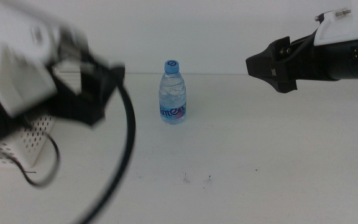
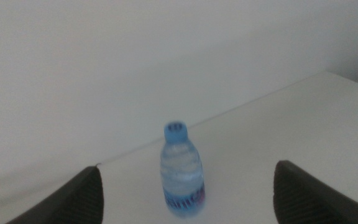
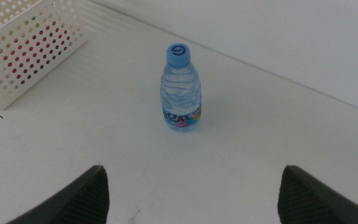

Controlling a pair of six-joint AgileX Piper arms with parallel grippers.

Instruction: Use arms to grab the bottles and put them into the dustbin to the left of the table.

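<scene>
A small clear water bottle (image 1: 173,93) with a blue cap stands upright on the white table (image 1: 260,155), near its far edge. My left gripper (image 1: 104,78) hovers blurred to the bottle's left, in front of the dustbin (image 1: 33,140), a white perforated basket. In the left wrist view the bottle (image 2: 181,171) stands ahead between the widely open jaws of the left gripper (image 2: 188,186). My right gripper (image 1: 269,65) hangs high to the bottle's right, pointing left. The right wrist view shows the bottle (image 3: 181,90) ahead of the open right gripper (image 3: 194,177), and something red shows through the holes of the dustbin (image 3: 23,50).
A black cable (image 1: 126,130) loops down from the left arm across the table's front left. A few dark specks (image 1: 197,179) mark the tabletop in front of the bottle. A pale wall rises behind the table.
</scene>
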